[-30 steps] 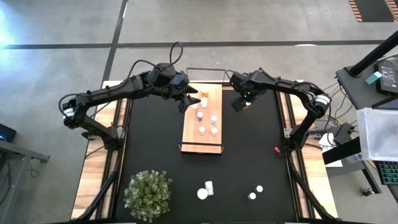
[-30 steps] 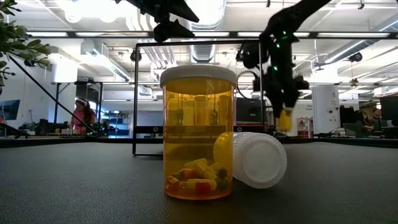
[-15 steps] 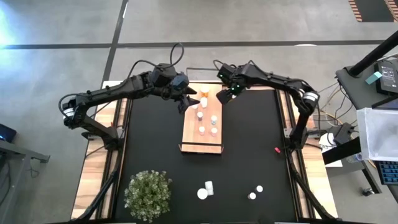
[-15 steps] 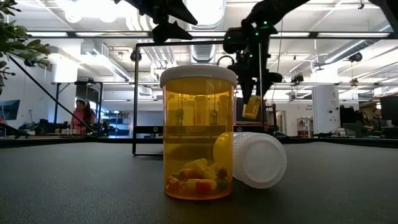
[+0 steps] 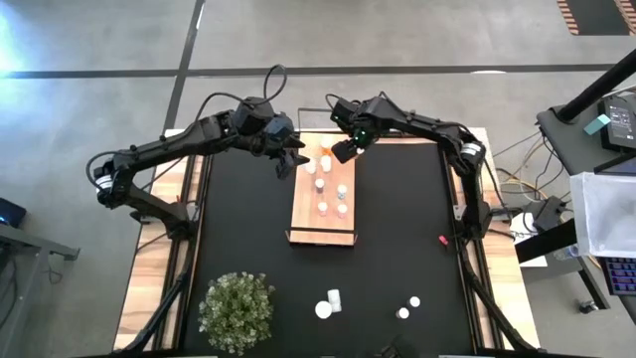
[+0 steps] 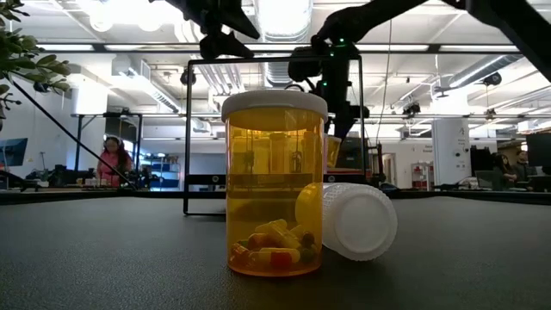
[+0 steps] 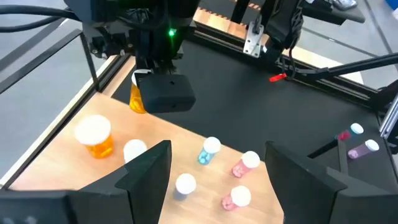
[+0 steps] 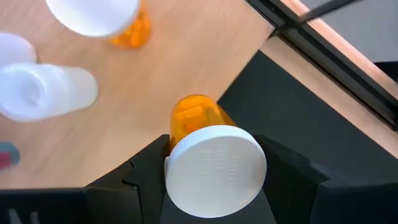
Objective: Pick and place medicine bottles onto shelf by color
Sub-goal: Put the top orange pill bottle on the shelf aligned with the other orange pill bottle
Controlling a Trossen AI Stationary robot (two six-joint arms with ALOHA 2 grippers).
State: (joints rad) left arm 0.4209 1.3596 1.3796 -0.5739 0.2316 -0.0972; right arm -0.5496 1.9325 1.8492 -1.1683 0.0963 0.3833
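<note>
Seven medicine bottles already stand on the shelf; my right claw grips an orange bottle above its far end; left claw open; four remain on the worktop.

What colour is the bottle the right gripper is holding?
Orange with a white cap; the right wrist view shows it best.

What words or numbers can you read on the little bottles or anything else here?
No words or numbers can be read anywhere.
Big orange bottle in the low view: a dark band shows through its side, too blurred to read.
White cap of the orange bottle held in the right gripper: raised lettering, too faint to read.
Bottles on the shelf: too small to show any label.
</note>
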